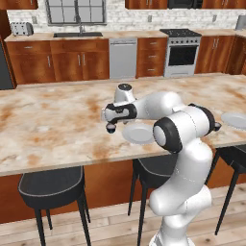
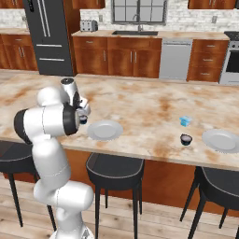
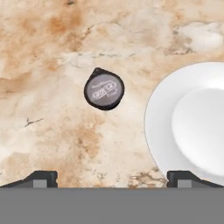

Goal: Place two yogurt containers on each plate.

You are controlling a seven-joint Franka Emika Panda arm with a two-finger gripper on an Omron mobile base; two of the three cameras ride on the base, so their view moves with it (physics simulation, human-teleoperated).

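just beside the plate, a dark yogurt cup under the spread end effector

Glossy white rounded arm segments, black joint bands, dark end effector fingertips.

Plate cut by right edge

The table is a marble-patterned island top. On it lie two plates: one near the front edge, one at the right end. A dark cup sits just beside the first plate. Another dark cup and a blue cup stand near the second.
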